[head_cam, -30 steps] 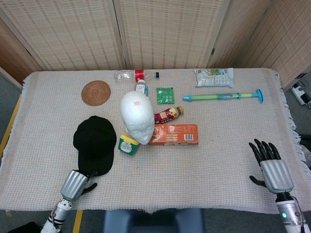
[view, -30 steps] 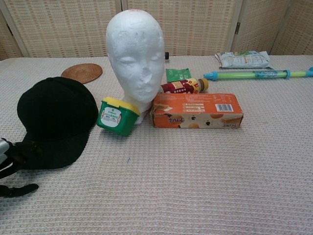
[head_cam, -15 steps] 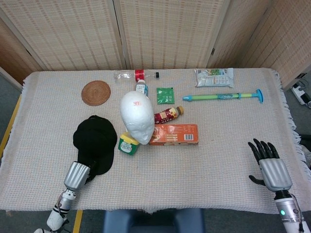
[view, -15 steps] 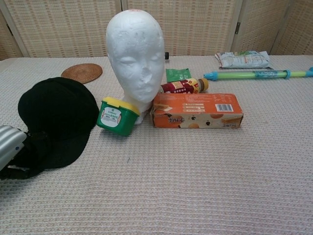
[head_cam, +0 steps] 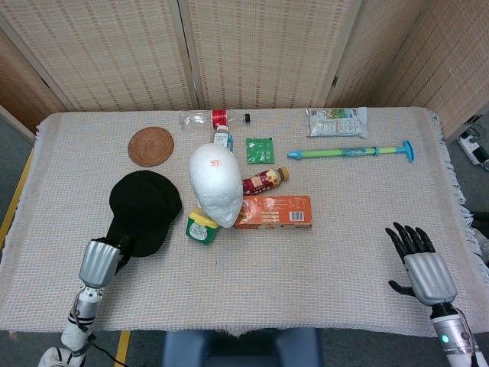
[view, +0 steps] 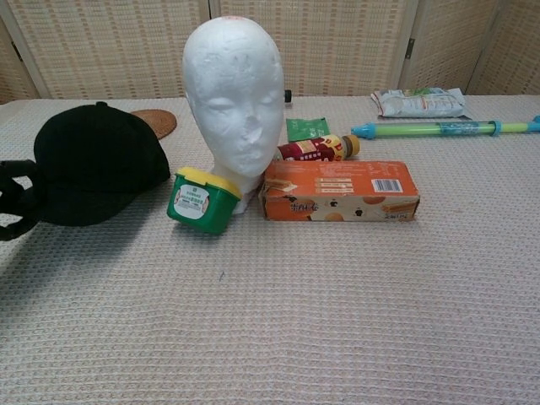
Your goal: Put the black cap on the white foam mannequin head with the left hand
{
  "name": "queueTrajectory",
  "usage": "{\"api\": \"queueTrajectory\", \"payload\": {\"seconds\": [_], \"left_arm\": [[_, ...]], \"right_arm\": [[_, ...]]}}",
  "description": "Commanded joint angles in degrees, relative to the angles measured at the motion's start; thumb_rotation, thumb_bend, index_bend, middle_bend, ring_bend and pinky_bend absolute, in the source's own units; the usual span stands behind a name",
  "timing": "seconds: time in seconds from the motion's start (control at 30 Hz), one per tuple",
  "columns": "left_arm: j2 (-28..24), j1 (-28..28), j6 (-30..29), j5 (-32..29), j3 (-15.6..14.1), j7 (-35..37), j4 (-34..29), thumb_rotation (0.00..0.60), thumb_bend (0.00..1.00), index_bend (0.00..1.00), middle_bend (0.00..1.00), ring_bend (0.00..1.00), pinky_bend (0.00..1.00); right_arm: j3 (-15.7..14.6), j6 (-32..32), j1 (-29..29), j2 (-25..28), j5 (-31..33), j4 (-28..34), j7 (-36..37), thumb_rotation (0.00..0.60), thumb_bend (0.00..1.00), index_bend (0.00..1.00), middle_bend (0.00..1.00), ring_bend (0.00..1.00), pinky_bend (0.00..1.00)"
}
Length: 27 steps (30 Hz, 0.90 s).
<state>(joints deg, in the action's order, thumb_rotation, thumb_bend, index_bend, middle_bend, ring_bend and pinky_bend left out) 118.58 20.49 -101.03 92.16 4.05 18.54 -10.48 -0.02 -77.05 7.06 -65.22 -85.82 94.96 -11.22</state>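
The black cap (head_cam: 144, 210) hangs just above the table at the left, held by its brim in my left hand (head_cam: 99, 260). In the chest view the black cap (view: 97, 173) is raised, with the dark fingers (view: 13, 198) of that hand at its left edge. The white foam mannequin head (head_cam: 216, 186) stands upright at the table's middle, bare, to the right of the cap; it faces the front in the chest view (view: 234, 101). My right hand (head_cam: 422, 264) hovers at the front right, fingers spread, holding nothing.
A green tub with a yellow lid (head_cam: 202, 227) and an orange box (head_cam: 273, 212) lie against the head's base. Behind them are a brown bottle (head_cam: 264, 181), a green packet (head_cam: 259, 150), a woven coaster (head_cam: 150, 146), a blue-green rod (head_cam: 350, 152) and a snack bag (head_cam: 337, 121).
My left hand has closed on the cap's brim and lifted it, moving left and away from the front edge. The right hand has barely shifted.
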Motion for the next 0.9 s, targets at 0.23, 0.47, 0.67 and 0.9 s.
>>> {"api": "queueTrajectory", "payload": {"seconds": [0.23, 0.47, 0.67, 0.9], "left_arm": [[-8.09, 12.63, -4.84, -8.00, 10.43, 0.96, -6.80, 0.600, 0.49, 0.67, 1.00, 0.96, 1.00], [-12.45, 22.02, -3.46, -8.54, 13.73, -6.10, -16.17, 0.600, 0.49, 0.67, 1.00, 0.96, 1.00], [-14.01, 27.06, -3.10, -6.15, 13.53, -13.42, -24.84, 0.600, 0.49, 0.67, 1.00, 0.96, 1.00], [-12.81, 30.20, -4.15, 0.52, 9.23, -23.30, -32.27, 0.600, 0.50, 0.68, 1.00, 0.96, 1.00]], "right_arm": [[-0.45, 0.05, 0.01, 0.14, -0.60, 0.11, 0.07, 0.600, 0.07, 0.00, 0.02, 0.00, 0.00], [-1.00, 0.31, 0.01, 0.15, -1.08, 0.57, -0.61, 0.600, 0.07, 0.00, 0.02, 0.00, 0.00], [-0.57, 0.00, 0.03, 0.66, -0.77, 0.47, 0.85, 0.600, 0.07, 0.00, 0.02, 0.00, 0.00], [-0.49, -0.28, 0.00, 1.61, -0.99, 0.81, 2.50, 0.600, 0.07, 0.00, 0.02, 0.00, 0.00]]}}
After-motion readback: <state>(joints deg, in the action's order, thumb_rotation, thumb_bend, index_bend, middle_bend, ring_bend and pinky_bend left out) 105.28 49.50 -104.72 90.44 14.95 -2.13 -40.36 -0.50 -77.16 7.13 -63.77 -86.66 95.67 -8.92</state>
